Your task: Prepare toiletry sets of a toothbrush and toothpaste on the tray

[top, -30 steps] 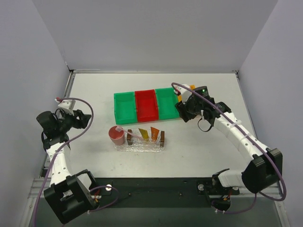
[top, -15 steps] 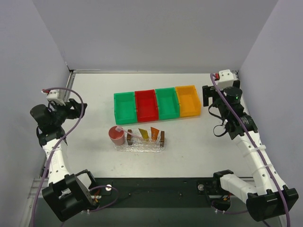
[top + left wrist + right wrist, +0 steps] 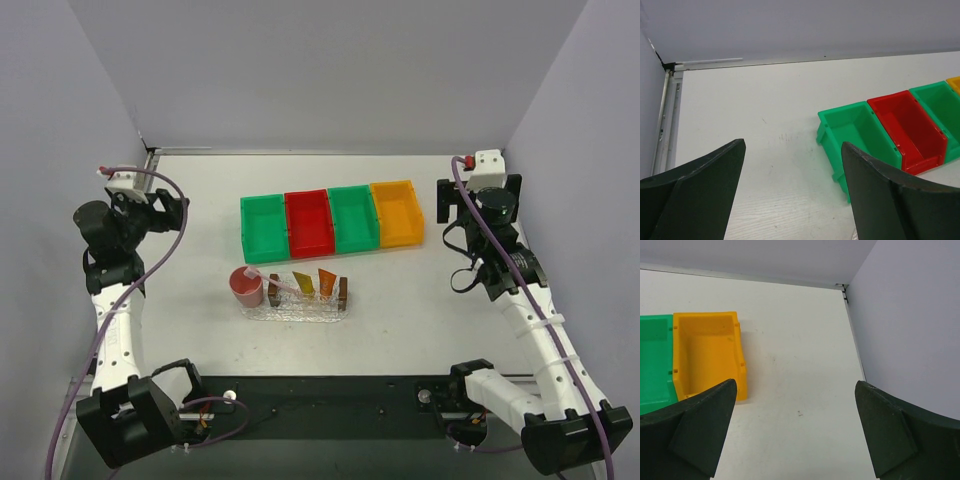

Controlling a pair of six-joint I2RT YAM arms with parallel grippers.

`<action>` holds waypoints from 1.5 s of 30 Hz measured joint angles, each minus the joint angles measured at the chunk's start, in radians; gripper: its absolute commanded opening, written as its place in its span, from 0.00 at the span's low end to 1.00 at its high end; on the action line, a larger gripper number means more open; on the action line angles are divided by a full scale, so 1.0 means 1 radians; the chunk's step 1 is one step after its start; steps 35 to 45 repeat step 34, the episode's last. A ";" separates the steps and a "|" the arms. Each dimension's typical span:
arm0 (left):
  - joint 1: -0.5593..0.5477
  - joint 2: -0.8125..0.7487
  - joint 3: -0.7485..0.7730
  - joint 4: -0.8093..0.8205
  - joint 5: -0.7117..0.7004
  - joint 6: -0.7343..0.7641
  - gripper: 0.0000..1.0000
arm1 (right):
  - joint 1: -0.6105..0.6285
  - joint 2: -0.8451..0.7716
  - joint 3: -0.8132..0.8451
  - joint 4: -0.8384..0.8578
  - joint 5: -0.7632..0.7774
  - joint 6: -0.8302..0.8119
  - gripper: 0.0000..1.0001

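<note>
A robotics lab test cell: a white bench (image 3: 410,310) is boxed in on three sides by plain pale panels (image 3: 320,70), with an aluminium rail (image 3: 669,115) along its edge. Two white-and-black robot arms, left (image 3: 112,325) and right (image 3: 540,320), are bolted to a dark base strip (image 3: 330,400) at the near edge, with purple cables (image 3: 178,222) looping along them. A row of coloured plastic bins (image 3: 330,220) sits mid-bench.

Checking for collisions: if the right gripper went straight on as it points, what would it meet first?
Likely the back wall panel; the open right gripper frames nothing else. Depth unclear.
</note>
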 measured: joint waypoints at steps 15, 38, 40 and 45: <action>-0.026 -0.038 0.000 -0.003 -0.079 0.011 0.89 | -0.001 -0.024 -0.012 0.010 0.043 -0.001 0.99; -0.043 -0.043 -0.004 -0.003 -0.096 0.022 0.89 | -0.001 -0.035 -0.015 0.039 0.056 -0.008 0.99; -0.043 -0.043 -0.004 -0.003 -0.096 0.022 0.89 | -0.001 -0.035 -0.015 0.039 0.056 -0.008 0.99; -0.043 -0.043 -0.004 -0.003 -0.096 0.022 0.89 | -0.001 -0.035 -0.015 0.039 0.056 -0.008 0.99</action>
